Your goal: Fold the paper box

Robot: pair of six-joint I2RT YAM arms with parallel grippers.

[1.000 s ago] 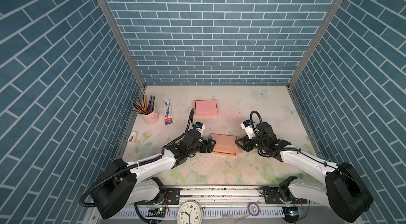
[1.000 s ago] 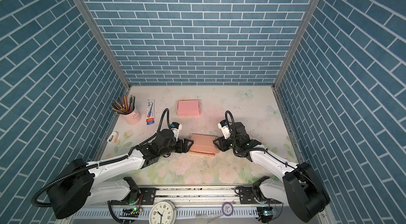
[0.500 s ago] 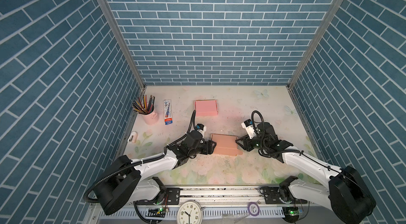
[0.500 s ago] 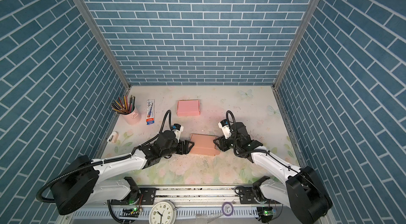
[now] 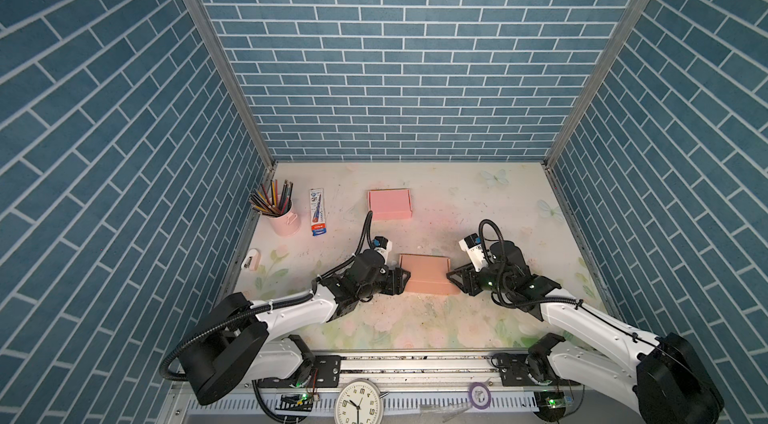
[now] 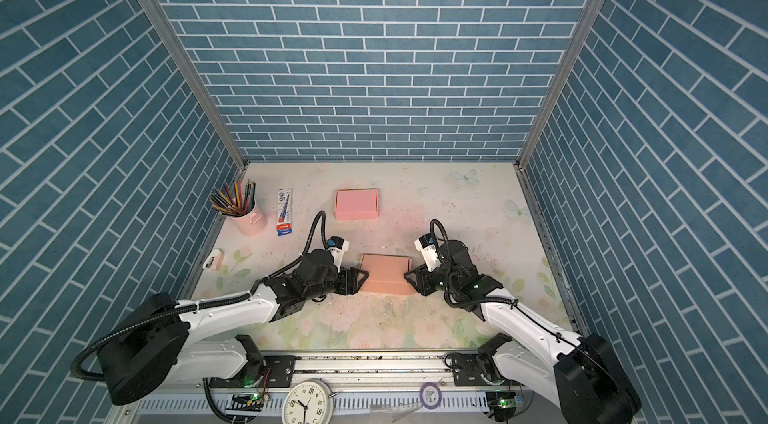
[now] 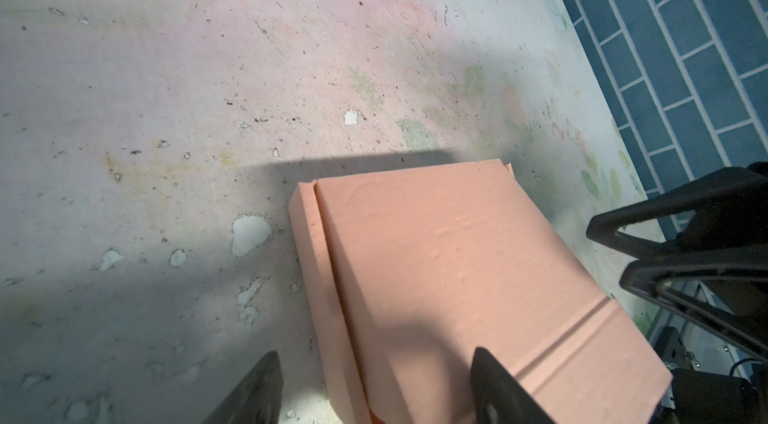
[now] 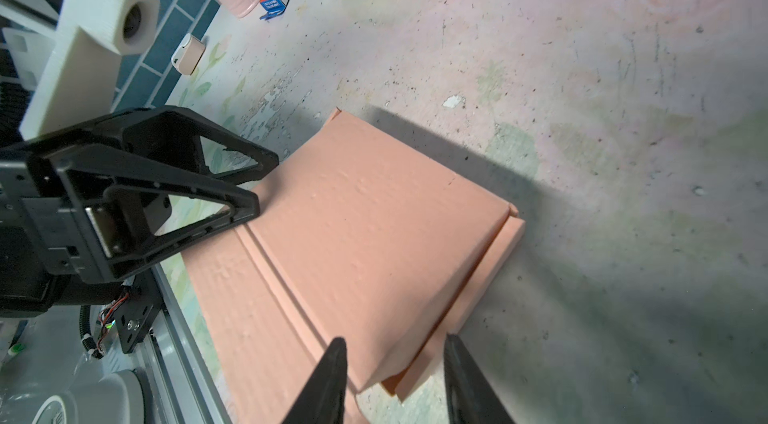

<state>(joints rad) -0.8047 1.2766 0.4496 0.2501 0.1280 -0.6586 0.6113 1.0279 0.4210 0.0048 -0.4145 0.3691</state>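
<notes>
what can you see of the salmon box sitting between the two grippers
The salmon box is a flat corrugated-cardboard mailer lying toward the front of the table, lid folded down but not flush, a side wall showing beside it and a double crease near its front edge. The left gripper and right gripper stand open at its two ends; contact is unclear.

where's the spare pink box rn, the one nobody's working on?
In both top views the spare pink box lies toward the back of the table, just left of centre, right of the blue-and-white carton and behind the salmon box being folded.
</notes>
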